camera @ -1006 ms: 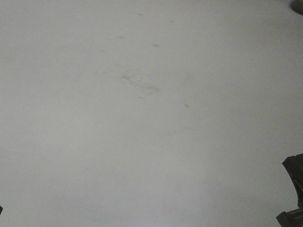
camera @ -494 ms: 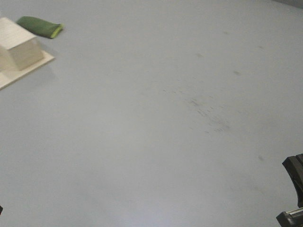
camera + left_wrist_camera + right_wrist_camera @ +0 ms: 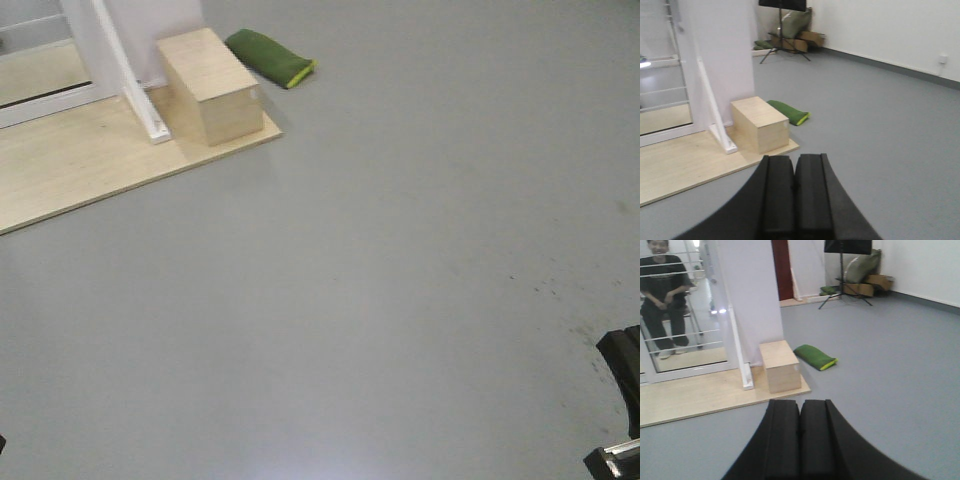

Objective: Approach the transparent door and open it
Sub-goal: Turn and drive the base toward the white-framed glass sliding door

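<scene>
The transparent door point(image 3: 685, 305) is a white-framed glass panel with thin horizontal bars, standing on a wooden platform to the far left. It also shows in the left wrist view as the transparent door point(image 3: 660, 90), and its bottom corner reaches the front view as the transparent door point(image 3: 45, 105). I cannot make out its handle. My left gripper point(image 3: 794, 157) is shut with nothing in it, well short of the door over grey floor. My right gripper point(image 3: 800, 401) is also shut and holds nothing. A dark part of the right arm point(image 3: 620, 400) shows at the front view's lower right.
A wooden box point(image 3: 210, 85) sits on the light wooden platform point(image 3: 80, 170) beside a white post point(image 3: 125, 70) and pillar point(image 3: 747, 295). A green bag point(image 3: 270, 55) lies on the grey floor. A person point(image 3: 662, 285) sits behind the glass. A tripod point(image 3: 842, 275) and boxes stand far back.
The front view has swung left: bare floor a second ago, then the box and green bag entered at the left. Now they sit further right, and the platform and door frame show too.
</scene>
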